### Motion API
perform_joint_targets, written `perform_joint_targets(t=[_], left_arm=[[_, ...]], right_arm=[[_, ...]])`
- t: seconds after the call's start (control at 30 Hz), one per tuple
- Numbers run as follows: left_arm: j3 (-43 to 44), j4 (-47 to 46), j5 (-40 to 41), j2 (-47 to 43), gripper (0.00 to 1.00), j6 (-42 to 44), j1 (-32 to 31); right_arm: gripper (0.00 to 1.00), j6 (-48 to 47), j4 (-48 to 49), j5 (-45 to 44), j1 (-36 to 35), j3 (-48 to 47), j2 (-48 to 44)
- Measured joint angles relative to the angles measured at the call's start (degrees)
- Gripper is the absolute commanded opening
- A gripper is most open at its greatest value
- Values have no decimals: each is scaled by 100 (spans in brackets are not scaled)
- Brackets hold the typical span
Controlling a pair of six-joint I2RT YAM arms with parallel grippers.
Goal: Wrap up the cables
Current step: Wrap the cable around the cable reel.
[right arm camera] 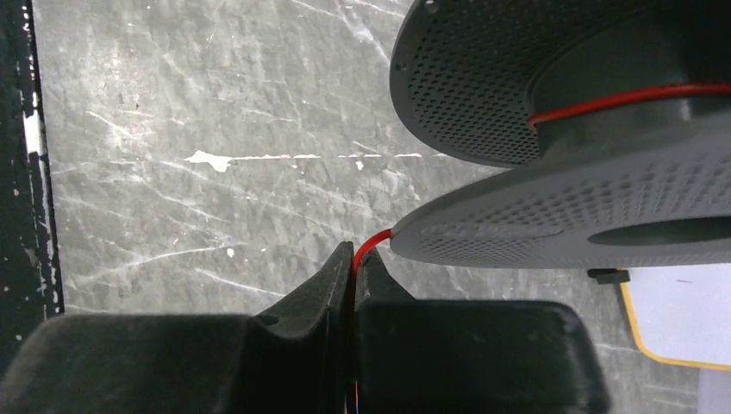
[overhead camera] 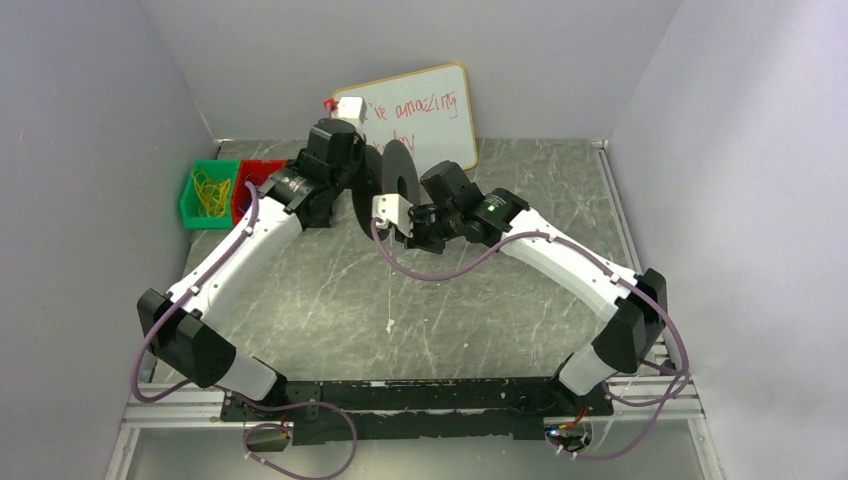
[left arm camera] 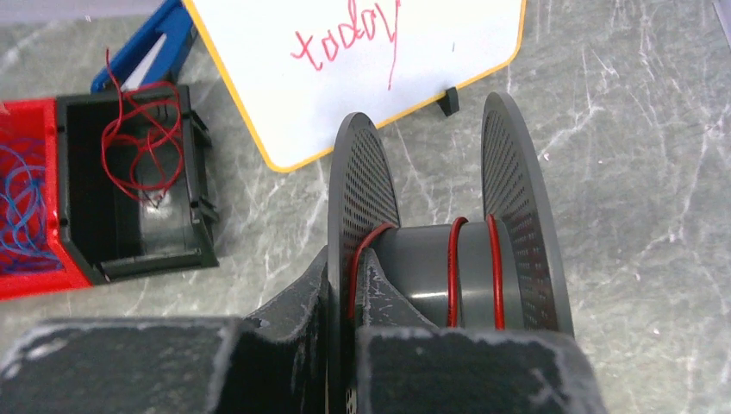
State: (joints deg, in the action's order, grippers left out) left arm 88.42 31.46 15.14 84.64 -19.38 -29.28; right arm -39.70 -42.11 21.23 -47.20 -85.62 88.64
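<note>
Pincers on both arms are clenched. The rim of one round side of the grey spool (left arm camera: pixel 517 198) is gripped by the left pincer (left arm camera: pixel 343 289), and the spool is held with its round sides upright. Thin red wire (left arm camera: pixel 452 267) is wound a few times round the middle of the spool. A stretch of it is led out past the edge and is pinched tight by the right pincer (right arm camera: pixel 354 259), just beside the spool. Loose red curls (left arm camera: pixel 138 138) are seen in a black box (left arm camera: pixel 196 216) on the desk (left arm camera: pixel 638 172), next to a red box (left arm camera: pixel 26 116) with blue wire (left arm camera: pixel 21 207) in it. A white board (left arm camera: pixel 345 78) with red writing is stood behind the spool.
</note>
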Motion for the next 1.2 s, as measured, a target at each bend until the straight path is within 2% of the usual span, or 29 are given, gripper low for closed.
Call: perform_joint_targets(t=[0.27, 0.53, 0.6, 0.63, 0.83, 0.9, 1.0, 1.2], left_arm=[[-457, -782, 610, 0, 3, 702, -435], [-629, -1078, 658, 0, 3, 968, -474], [-669, -1102, 708, 0, 3, 1019, -472], [-680, -1113, 741, 0, 2, 1058, -470], [-688, -1143, 774, 0, 3, 1119, -466], [-688, -1167, 772, 0, 3, 1123, -466], [-688, -1198, 767, 0, 3, 1128, -466], [-726, -1325, 782, 0, 3, 1281, -422]], right_arm=[[7, 240, 13, -24, 20, -74, 243], [8, 282, -68, 216, 35, -214, 243], [6, 280, -109, 297, 35, -306, 240], [1, 280, -122, 328, 35, -328, 238], [0, 262, -155, 345, 61, -321, 221], [8, 262, -157, 361, 94, -308, 208], [9, 251, -162, 378, 142, -304, 164], [0, 168, -291, 457, 197, -304, -74]])
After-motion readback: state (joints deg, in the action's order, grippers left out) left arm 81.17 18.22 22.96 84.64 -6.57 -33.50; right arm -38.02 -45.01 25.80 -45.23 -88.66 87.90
